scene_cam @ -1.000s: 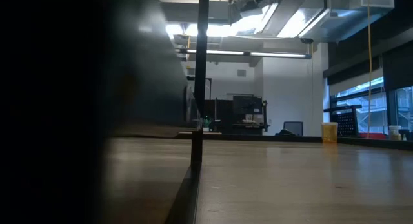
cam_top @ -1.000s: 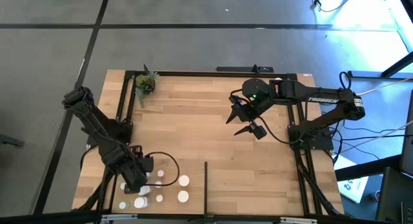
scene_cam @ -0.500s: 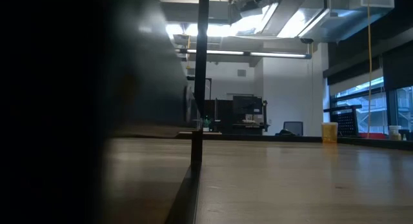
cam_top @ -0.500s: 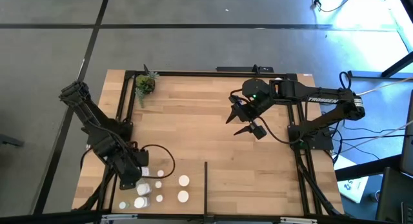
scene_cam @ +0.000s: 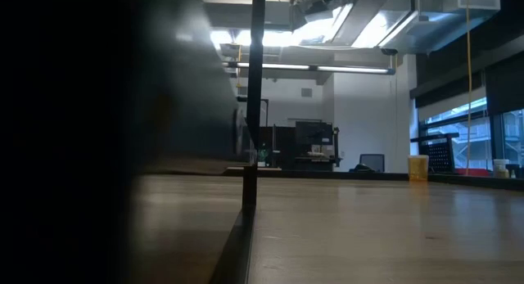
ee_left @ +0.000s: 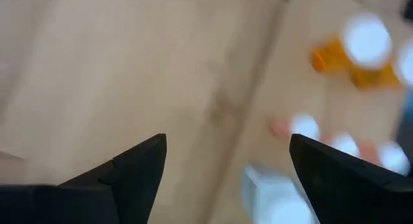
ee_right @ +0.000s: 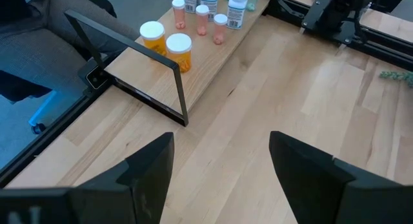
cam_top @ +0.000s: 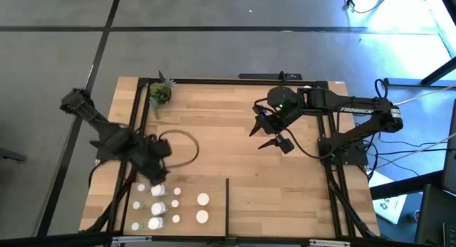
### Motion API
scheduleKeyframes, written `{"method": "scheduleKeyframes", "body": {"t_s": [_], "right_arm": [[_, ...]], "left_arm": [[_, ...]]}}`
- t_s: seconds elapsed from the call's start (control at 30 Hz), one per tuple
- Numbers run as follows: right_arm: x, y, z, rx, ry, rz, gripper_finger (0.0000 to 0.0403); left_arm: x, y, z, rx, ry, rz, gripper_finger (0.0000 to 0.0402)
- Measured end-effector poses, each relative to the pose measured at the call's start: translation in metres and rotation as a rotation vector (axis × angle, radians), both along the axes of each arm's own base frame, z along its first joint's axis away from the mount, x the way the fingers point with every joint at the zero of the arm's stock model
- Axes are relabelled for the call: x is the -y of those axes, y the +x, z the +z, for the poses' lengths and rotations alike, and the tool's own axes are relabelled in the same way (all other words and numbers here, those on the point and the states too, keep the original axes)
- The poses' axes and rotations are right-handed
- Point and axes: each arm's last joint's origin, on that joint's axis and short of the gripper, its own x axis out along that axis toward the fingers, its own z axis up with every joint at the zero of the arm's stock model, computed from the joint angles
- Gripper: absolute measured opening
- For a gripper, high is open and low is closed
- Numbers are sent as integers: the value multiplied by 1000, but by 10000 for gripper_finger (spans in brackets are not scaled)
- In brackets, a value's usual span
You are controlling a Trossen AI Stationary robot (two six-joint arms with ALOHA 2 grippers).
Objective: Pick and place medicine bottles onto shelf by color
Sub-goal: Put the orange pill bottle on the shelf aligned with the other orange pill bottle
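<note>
Several small medicine bottles (cam_top: 176, 203) with white caps stand upright in a cluster on the near left of the light-wood shelf (cam_top: 214, 126). Two of them are orange (ee_right: 179, 51); the others are white, pinkish or greenish (ee_right: 219, 28). My left gripper (cam_top: 157, 174) hangs open just beyond the cluster's far side. In its blurred wrist view the gripper (ee_left: 227, 139) has bare wood and part of a white-capped bottle between its fingers. My right gripper (cam_top: 265, 135) waits open above the middle right of the shelf, and nothing lies between its fingers in the right wrist view (ee_right: 221, 137).
A thin black divider strip (cam_top: 227, 197) stands right of the bottles at the near edge. A small green potted plant (cam_top: 159, 92) sits at the far left corner. Black frame bars (cam_top: 235, 80) edge the shelf. A cable loop (cam_top: 187, 151) hangs beside my left gripper.
My left gripper has risen from over the bottle cluster and drawn away toward the far edge, turning as it went. It has stayed open and carries nothing. The bottles it had covered now show, standing in place.
</note>
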Motion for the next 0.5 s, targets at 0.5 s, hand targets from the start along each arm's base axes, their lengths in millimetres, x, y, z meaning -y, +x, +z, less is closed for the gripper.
{"method": "scheduleKeyframes", "body": {"t_s": [0.5], "right_arm": [[0,0,0,2,0,0,257]], "left_arm": [[-79,32,0,-20,136,197,322]]}}
